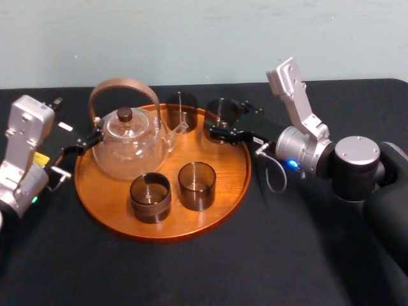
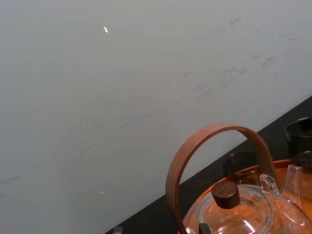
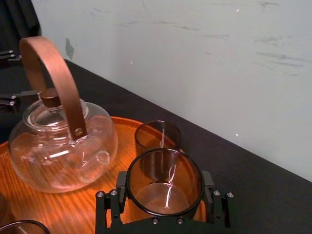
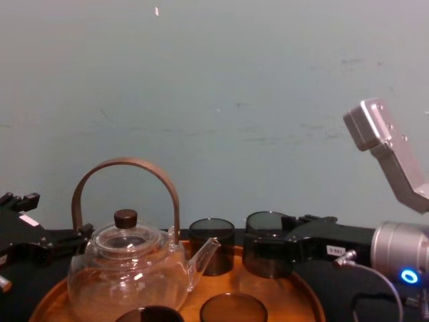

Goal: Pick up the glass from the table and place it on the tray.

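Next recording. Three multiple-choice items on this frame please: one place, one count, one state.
1. Where is the right gripper? A at the tray's rear right rim; B at its front left rim; C over its middle.
2. How many smoky glasses are in the head view? A two; B four; C six.
3. The right gripper is: A open, empty; B shut on a glass; C shut, empty.
1 A, it reaches in there. 2 B, three stand on the tray, one is held. 3 B, its fingers flank the glass. The left gripper sits by the tray's left rim.
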Controlling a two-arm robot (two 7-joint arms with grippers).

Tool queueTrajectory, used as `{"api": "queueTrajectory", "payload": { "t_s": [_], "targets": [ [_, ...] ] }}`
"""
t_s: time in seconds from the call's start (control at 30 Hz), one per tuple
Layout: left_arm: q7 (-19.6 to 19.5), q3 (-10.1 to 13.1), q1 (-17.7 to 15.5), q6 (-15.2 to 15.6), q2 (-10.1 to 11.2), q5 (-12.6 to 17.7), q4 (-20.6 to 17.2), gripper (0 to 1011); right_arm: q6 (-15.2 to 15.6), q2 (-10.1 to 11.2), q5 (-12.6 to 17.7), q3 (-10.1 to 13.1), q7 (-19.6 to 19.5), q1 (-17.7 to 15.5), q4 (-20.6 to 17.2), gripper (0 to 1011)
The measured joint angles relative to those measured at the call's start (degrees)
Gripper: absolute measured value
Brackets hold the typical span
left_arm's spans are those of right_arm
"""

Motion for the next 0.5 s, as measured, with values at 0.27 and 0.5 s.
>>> {"api": "queueTrajectory", "payload": {
  "t_s": [0.27, 0.5],
  "targets": [
    [0.0, 0.0, 0.0, 0.0, 0.0, 0.0, 0.0, 1009, -0.3, -0.6, -0.3, -1.0, 0.2, 0.4, 0.9, 904],
    [0.0, 0.0, 0.0, 0.0, 0.0, 0.0, 0.0, 1010, -0.5, -1.0, -0.5, -1.5, 0.3, 0.7, 1.8, 904]
  ]
}}
